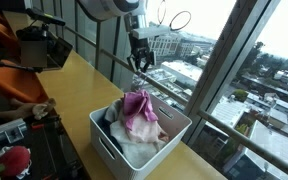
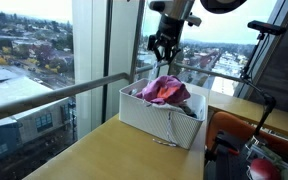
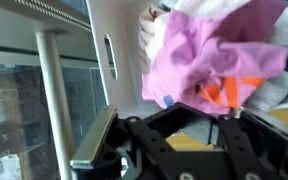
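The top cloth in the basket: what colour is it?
The cloth is pink, clearest in the wrist view.

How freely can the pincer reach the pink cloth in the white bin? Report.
Probably yes, freely: the pincer hangs above the pink cloth, which tops the pile in the open white bin, with only a thin pale strip between. Its jaws are shut, so they must open first.

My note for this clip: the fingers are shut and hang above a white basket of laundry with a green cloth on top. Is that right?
One detail is off: the cloth on top is pink, not green, as both exterior views and the wrist view show. The rest stands: the fingers are shut and hang above the white basket of laundry.
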`<state>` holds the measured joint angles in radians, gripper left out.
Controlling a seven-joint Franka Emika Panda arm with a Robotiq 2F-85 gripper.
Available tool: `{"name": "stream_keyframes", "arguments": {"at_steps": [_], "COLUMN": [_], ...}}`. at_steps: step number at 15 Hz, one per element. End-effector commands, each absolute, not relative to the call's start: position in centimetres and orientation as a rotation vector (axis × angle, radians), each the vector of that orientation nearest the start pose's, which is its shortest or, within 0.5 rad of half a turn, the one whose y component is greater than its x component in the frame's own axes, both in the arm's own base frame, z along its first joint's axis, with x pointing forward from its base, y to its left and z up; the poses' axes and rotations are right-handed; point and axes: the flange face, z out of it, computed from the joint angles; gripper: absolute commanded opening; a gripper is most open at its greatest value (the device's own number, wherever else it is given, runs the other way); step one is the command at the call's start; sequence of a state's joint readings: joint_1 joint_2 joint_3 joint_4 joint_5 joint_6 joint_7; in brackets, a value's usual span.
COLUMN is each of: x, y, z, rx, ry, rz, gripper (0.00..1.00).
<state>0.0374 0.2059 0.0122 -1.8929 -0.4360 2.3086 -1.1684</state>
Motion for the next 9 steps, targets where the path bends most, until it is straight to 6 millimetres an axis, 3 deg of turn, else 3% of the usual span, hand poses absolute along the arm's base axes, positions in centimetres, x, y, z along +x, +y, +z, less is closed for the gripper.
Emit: {"name": "stream_keyframes", "arguments": {"at_steps": [1,4,9], "x": [61.4,60.4,58.7], "y": [-1.8,-3.5,-3.0], "z": [43.3,40.3,33.8], "rx": [-2.726,-2.743,-2.72], "ry": [-2.334,-2.267,-2.129], "rz": [0.091,0.158,0.235], "gripper": [0.0,0.0,0.0]}}
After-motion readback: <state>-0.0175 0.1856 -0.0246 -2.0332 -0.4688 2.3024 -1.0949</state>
